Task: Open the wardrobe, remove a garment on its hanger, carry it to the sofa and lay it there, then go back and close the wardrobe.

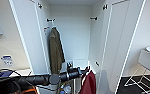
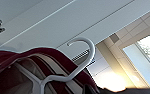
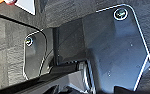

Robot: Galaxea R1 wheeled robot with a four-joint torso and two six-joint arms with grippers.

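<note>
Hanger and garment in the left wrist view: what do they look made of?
The hanger looks like smooth white plastic or coated wire: a thin, even, slightly glossy hook. Which one is unclear. The garment draped over it looks like matte maroon woven or knit cloth, folding softly with a paler lining showing underneath.

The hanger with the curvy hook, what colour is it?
White. The hanger shows best in the left wrist view.

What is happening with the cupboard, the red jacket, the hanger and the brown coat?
wardrobe: both doors open.
maroon jacket: out of the wardrobe, hanging at the left arm's end.
white hanger: inside the jacket's collar, hook free of the rail.
olive-brown coat: hanging inside the wardrobe.
</note>
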